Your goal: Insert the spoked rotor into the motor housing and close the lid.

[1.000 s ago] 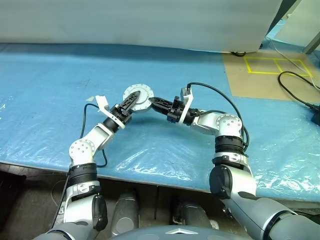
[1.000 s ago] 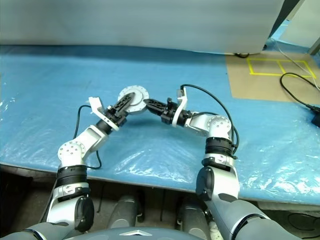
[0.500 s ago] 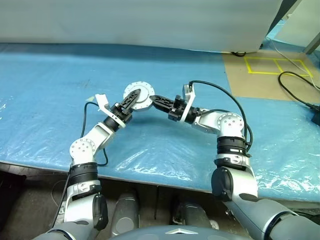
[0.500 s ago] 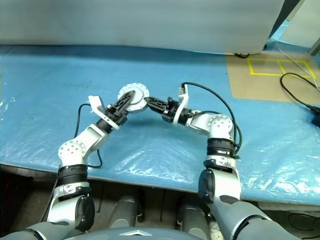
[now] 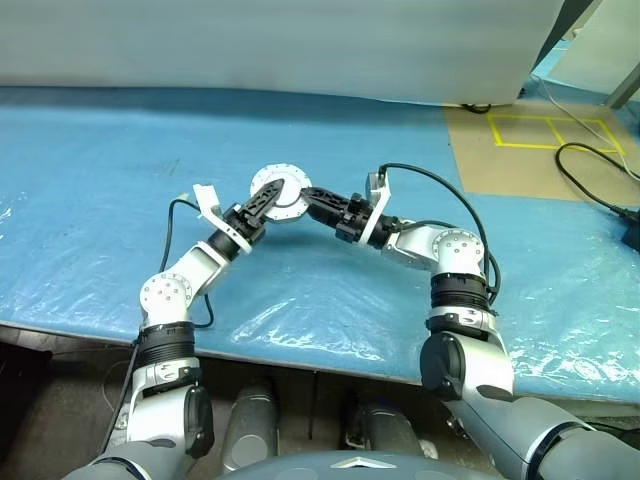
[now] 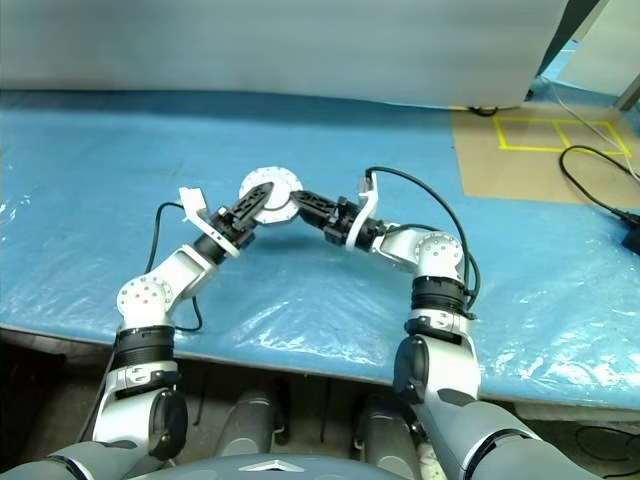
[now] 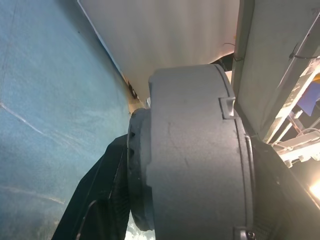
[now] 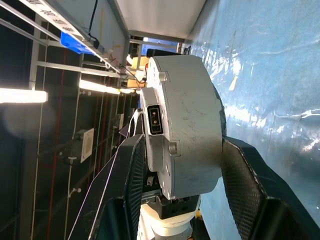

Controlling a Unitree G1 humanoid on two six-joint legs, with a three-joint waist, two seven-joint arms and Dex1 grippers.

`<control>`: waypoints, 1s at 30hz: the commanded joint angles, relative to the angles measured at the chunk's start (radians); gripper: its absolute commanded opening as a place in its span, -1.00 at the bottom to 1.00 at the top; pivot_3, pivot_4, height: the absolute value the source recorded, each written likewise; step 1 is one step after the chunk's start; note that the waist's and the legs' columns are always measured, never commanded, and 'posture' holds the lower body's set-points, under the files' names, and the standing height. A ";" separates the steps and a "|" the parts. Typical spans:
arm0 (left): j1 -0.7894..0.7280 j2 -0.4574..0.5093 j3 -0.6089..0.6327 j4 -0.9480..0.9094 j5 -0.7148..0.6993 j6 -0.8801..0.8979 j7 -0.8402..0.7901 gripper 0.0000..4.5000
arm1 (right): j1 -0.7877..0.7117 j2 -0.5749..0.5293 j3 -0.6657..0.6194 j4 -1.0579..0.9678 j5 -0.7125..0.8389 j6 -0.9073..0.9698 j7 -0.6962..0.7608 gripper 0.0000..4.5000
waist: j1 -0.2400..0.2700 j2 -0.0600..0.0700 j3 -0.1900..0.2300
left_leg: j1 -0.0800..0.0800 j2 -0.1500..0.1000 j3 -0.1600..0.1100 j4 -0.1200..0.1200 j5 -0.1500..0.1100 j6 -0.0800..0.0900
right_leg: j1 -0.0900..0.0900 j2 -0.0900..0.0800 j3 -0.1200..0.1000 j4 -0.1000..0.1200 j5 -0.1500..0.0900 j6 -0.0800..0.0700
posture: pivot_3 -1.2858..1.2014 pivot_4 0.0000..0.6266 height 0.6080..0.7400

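1. Your motor housing (image 5: 279, 190) is held above the blue table (image 5: 90, 180) with its round flanged face toward you, between both arms.
2. The left gripper (image 5: 262, 203) keeps its jaws clamped on it.
3. The right gripper (image 5: 316, 203) has widened its jaws around the housing's edge compared with a second ago; whether they still grip, you cannot tell.

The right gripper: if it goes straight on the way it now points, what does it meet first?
Most likely the motor housing: it sits directly between the right gripper fingers, held up by the left gripper. Whether its fingers touch it is unclear.
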 commanded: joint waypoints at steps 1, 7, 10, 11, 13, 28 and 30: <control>-0.022 0.054 0.077 -0.044 -0.025 -0.041 0.017 0.19 | -0.034 0.003 -0.028 -0.016 0.058 -0.010 0.020 0.06 | -0.001 0.000 0.000 | 0.000 0.000 0.000 0.000 0.001 0.001 | 0.000 0.000 0.000 0.000 0.000 0.000 | 0.03 -0.52 1.00; -0.038 0.080 0.128 -0.075 -0.056 -0.068 0.049 0.19 | -0.045 0.008 -0.019 0.004 0.057 -0.017 0.028 0.06 | 0.000 0.000 0.000 | 0.000 0.000 0.000 0.000 0.001 0.002 | 0.000 0.000 0.000 0.000 0.000 0.000 | 0.03 -0.52 1.00; -0.025 0.106 0.155 -0.099 -0.051 -0.080 0.068 0.19 | -0.050 0.006 -0.014 0.009 0.050 -0.018 0.035 0.06 | 0.002 0.000 0.000 | -0.001 0.000 0.000 0.001 0.001 0.002 | 0.000 0.000 0.000 0.000 0.000 0.000 | 0.03 -0.52 1.00; -0.022 0.121 0.168 -0.099 -0.046 -0.090 0.074 0.19 | -0.051 0.006 -0.012 0.010 0.047 -0.020 0.037 0.06 | 0.002 0.000 0.000 | -0.001 0.000 0.000 0.001 0.001 0.002 | 0.000 0.000 0.000 0.000 0.000 0.000 | 0.03 -0.52 1.00; -0.018 0.164 0.198 -0.083 -0.021 -0.120 0.085 0.19 | -0.053 0.004 -0.003 0.014 0.038 -0.028 0.044 0.06 | 0.001 0.000 0.000 | -0.001 0.000 0.000 0.002 0.001 0.002 | 0.000 0.000 0.000 0.000 0.000 0.000 | 0.03 -0.52 1.00; -0.119 0.397 0.162 0.382 0.396 -0.441 0.049 0.19 | -0.034 -0.023 0.081 0.018 -0.039 -0.095 0.109 0.06 | 0.007 -0.005 0.000 | -0.002 0.000 -0.001 0.003 0.000 -0.001 | 0.000 0.000 0.000 0.000 0.002 0.002 | 0.03 -0.52 1.00; -0.150 0.405 0.151 0.456 0.433 -0.464 0.024 0.19 | -0.031 -0.025 0.082 0.011 -0.038 -0.093 0.110 0.06 | 0.007 -0.007 0.000 | -0.002 0.000 -0.001 0.004 0.000 -0.001 | 0.001 0.000 0.000 0.000 0.003 0.003 | 0.03 -0.52 1.00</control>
